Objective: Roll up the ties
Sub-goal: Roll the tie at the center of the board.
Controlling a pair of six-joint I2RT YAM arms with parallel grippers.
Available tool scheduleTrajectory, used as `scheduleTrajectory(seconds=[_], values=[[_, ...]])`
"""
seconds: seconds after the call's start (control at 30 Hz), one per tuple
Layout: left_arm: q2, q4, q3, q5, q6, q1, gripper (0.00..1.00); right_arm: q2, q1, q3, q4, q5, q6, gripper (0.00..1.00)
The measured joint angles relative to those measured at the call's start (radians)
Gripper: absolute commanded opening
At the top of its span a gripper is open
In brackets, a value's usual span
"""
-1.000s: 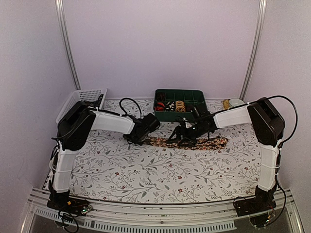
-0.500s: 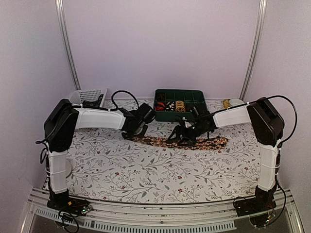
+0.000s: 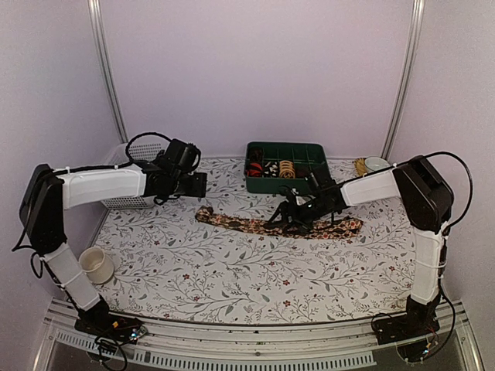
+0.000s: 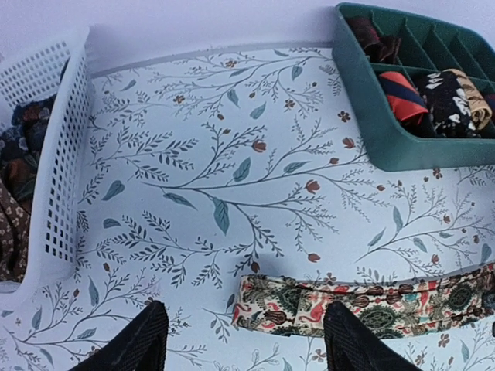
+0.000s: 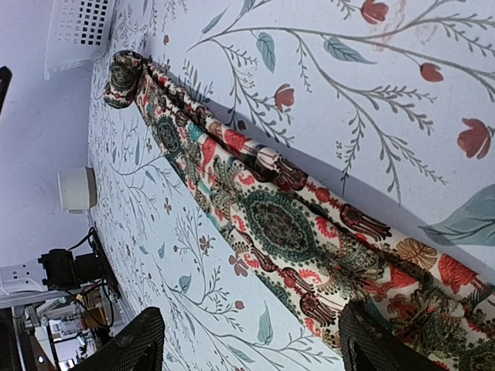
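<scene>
My left arm has swung away from the tie (image 3: 247, 224) toward the white basket (image 4: 62, 154), which sits left of the green tray (image 3: 267, 185). The left gripper (image 3: 188, 184) now stands wide, with nothing between its fingers. The tie lies stretched along the counter (image 3: 232, 270) just in front of the tray, its left end curled over on itself. The right gripper (image 3: 290, 218) is spread wide too, low over the tie in front of the tray.
</scene>
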Motion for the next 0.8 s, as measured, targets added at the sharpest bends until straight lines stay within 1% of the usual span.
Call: scheduleTrajectory(seconds=[0.1,0.23,0.4,0.63,0.8], values=[[-0.006,0.024,-0.06,0.065,-0.023,0.049,0.69,-0.016,-0.012,-0.035,0.026,-0.006,-0.002,0.78],[-0.004,0.06,-0.136,0.177,-0.054,0.096,0.7,-0.045,-0.031,-0.063,0.014,0.0,-0.011,0.78],[0.007,0.167,-0.202,0.351,-0.095,0.151,0.71,-0.054,-0.04,-0.064,-0.009,0.008,-0.026,0.78],[0.071,0.328,-0.246,0.584,-0.146,0.243,0.71,-0.068,-0.042,-0.063,-0.048,0.023,-0.043,0.78],[0.141,0.413,-0.259,0.718,-0.177,0.277,0.71,-0.071,-0.043,-0.037,-0.098,0.031,-0.044,0.78]])
